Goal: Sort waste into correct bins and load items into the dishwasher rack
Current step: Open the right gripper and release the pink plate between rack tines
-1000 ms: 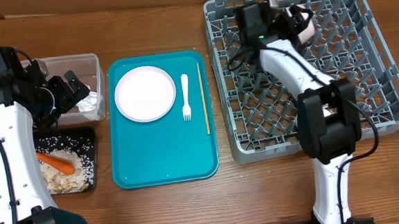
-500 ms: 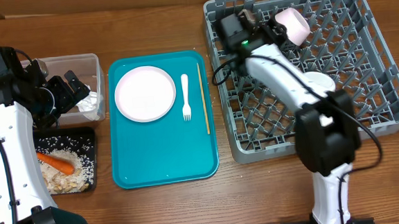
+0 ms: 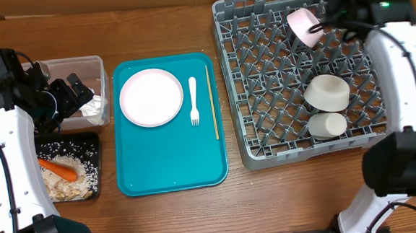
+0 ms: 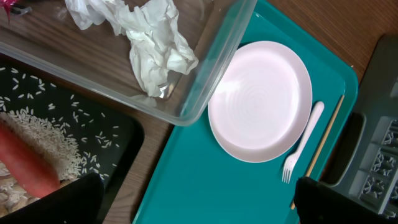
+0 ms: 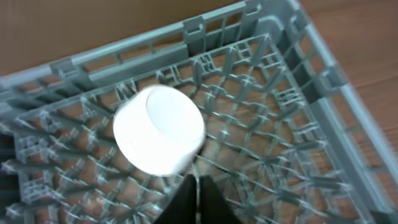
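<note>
My right fingers (image 5: 211, 202) have left the pink bowl (image 3: 304, 25) in the rack (image 3: 223, 58) and pressed together, empty. Left fingers (image 4: 68, 199) stay spread; the plate (image 3: 151, 97) looks next.

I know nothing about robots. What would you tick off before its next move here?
1. Empty right gripper: ok, shut on nothing.
2. Seated pink bowl: ok, tilted among the pegs of the rack.
3. Ready left gripper: ok, open at the clear tub.
4. Loaded plate, fork, chopsticks: not ok, all lying on the teal tray.
5. Room in the rack: ok, its left half holds nothing.
</note>
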